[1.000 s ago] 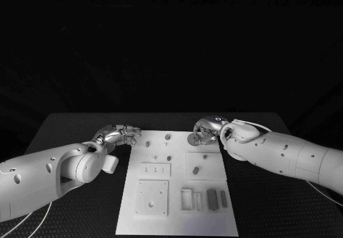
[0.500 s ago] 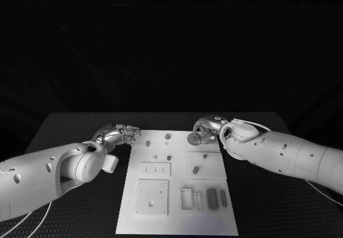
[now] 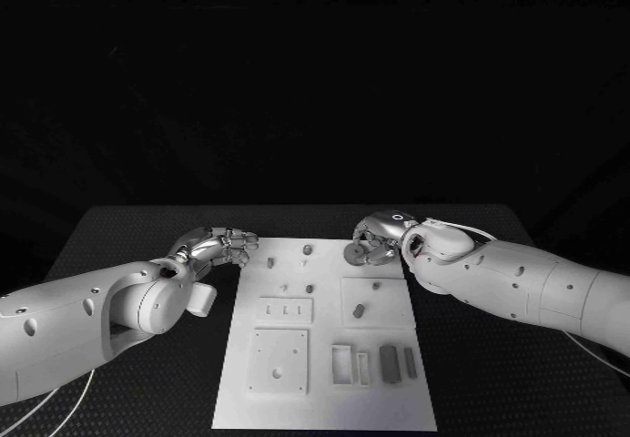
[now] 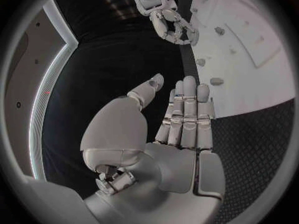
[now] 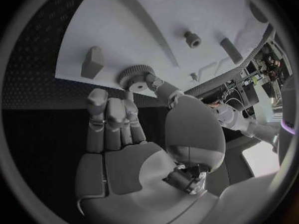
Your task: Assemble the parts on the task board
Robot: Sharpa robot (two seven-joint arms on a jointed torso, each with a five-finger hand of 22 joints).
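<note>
The white task board (image 3: 329, 401) lies in the middle of the black table. My right hand (image 3: 381, 237) is down at the board's far right corner and pinches a round toothed gear (image 3: 354, 253) between thumb and fingertips; the right wrist view shows the gear (image 5: 136, 78) at the board (image 5: 124, 20). My left hand (image 3: 217, 246) is at the board's far left edge with nothing in it, and in the left wrist view its fingers (image 4: 186, 114) are straight and the thumb stands apart. Small parts (image 3: 359, 311) lie on the board.
Two dark oblong pieces (image 3: 389, 361) lie near the board's near right, beside a small open tray (image 3: 342, 364). Square raised plates (image 3: 279, 362) sit on its left half. Small pegs (image 3: 272, 263) stand near the far edge. Black table (image 3: 118, 246) surrounds the board.
My right hand has stayed in place with the gear. The left hand has stayed put.
</note>
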